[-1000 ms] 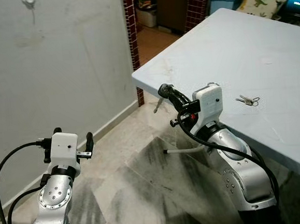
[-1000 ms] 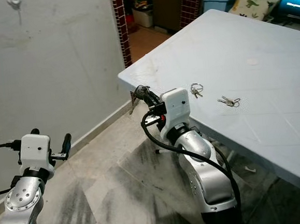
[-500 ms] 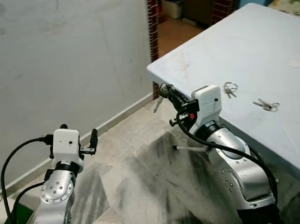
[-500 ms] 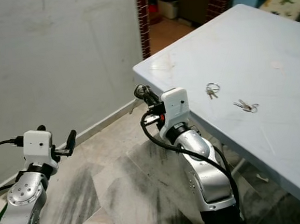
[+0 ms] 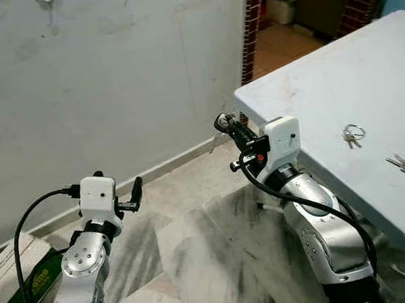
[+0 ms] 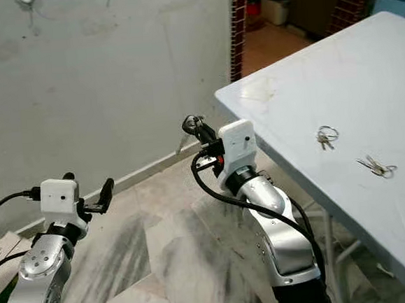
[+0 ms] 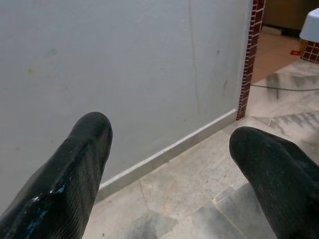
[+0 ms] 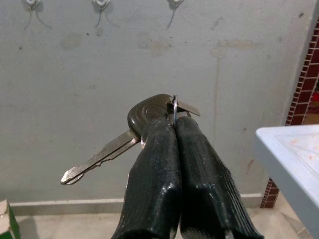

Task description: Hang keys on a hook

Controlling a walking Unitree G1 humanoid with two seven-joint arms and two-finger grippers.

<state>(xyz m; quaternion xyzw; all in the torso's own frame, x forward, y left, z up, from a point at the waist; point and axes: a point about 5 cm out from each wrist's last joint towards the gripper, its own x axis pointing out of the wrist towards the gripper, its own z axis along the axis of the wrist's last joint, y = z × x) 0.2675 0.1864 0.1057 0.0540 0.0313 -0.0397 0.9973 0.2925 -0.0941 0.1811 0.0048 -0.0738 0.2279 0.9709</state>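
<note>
In the left eye view, our right end effector [image 5: 223, 124] sits at centre frame, pinching the keys [image 5: 219, 121] in front of the grey wall [image 5: 113, 81], beside the corner of the pale surface [image 5: 303, 94] on the right, where two more key sets [image 5: 352, 135] lie. Our left end effector [image 5: 132, 192], lower left, is spread and holds nothing. The right eye view repeats this and shows a hook [image 6: 26, 1] at the upper left, well apart from the held keys. The left wrist view shows parted fingers [image 7: 75, 169] over wall and floor. The right wrist view adds what the head views lack: fingers pressed together on the key head, ring edge-on, blade sticking out sideways, and three hooks [image 8: 101, 4] along the top. We judge that the ring could miss the hook, or the key could twist loose, since the grip covers much of the ring.
</note>
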